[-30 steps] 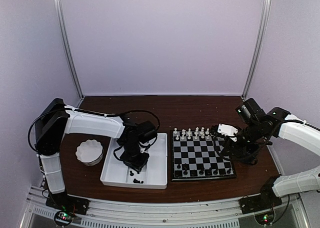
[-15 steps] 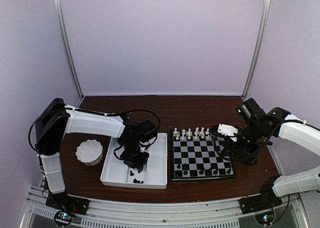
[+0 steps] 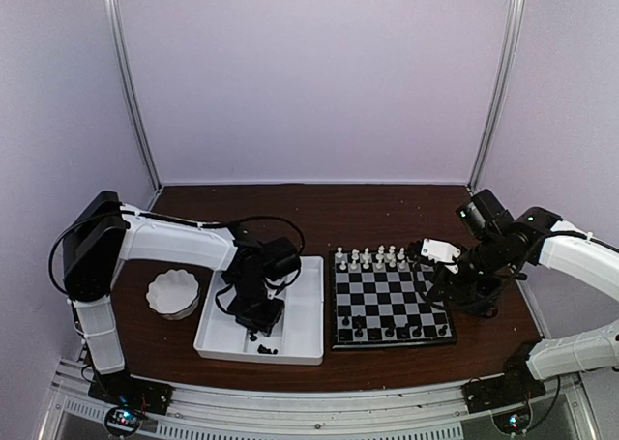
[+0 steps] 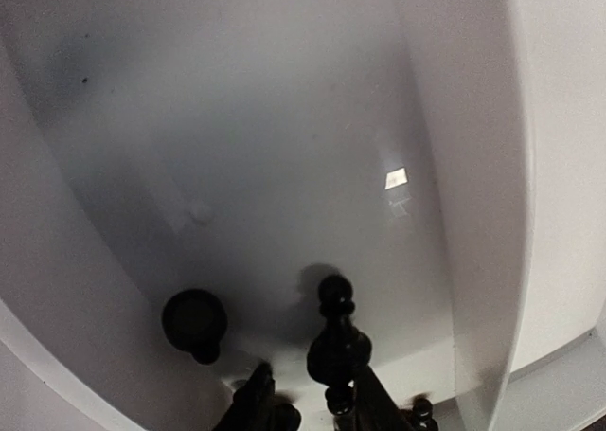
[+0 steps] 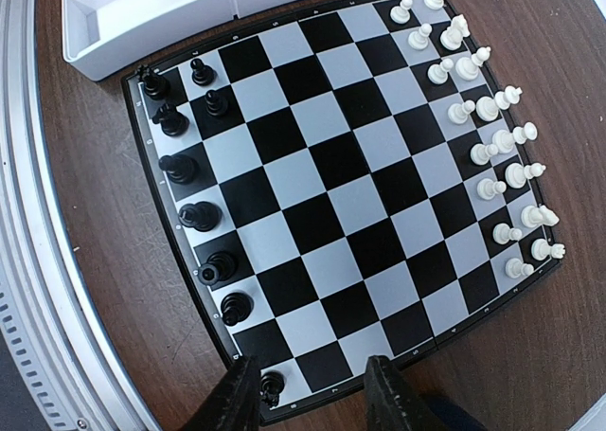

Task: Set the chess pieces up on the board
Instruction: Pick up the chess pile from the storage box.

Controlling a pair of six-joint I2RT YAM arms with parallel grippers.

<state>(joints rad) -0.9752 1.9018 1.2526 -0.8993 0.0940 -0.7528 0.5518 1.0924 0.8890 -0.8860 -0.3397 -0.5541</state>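
The board point(image 3: 392, 300) lies right of centre, its checks also filling the right wrist view point(image 5: 350, 185). White chess pieces point(image 3: 372, 258) line its far edge point(image 5: 492, 128); black chess pieces point(image 3: 387, 331) stand along its near edge point(image 5: 189, 166). My left gripper point(image 3: 256, 316) reaches down into the white tray point(image 3: 305, 314). In the left wrist view it point(image 4: 317, 407) is open, a black piece point(image 4: 336, 346) lying between its fingers against the right one. My right gripper point(image 3: 447, 290) hovers open over the board's right side point(image 5: 312, 393), holding nothing.
More black pieces point(image 3: 263, 343) lie in the tray's near end; one point(image 4: 194, 322) lies left of my left fingers, by the tray wall point(image 4: 473, 166). A white scalloped bowl point(image 3: 172, 292) stands left of the tray. A black piece point(image 5: 272, 388) stands by my right gripper's left finger.
My left gripper has shifted slightly left and nearer within the tray, and its jaws stand wider than a second ago. The right arm has not moved.
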